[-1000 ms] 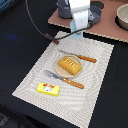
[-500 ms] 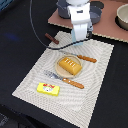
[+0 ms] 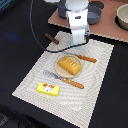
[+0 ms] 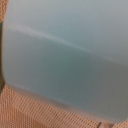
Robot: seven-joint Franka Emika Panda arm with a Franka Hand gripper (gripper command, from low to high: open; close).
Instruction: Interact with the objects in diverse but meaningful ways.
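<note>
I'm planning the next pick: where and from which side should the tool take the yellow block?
Likely from straight above, closing across the short width of the yellow block. It lies flat on the placemat, long and narrow, with bare mat on both long sides; the fork lies apart from it.

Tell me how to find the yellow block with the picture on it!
Look at the striped placemat in the middle of the dark table. Go to its near corner on the exterior view's left, past the plate with the bread loaf and the fork. The yellow block lies there alone, flat, bright yellow and rectangular.
</note>
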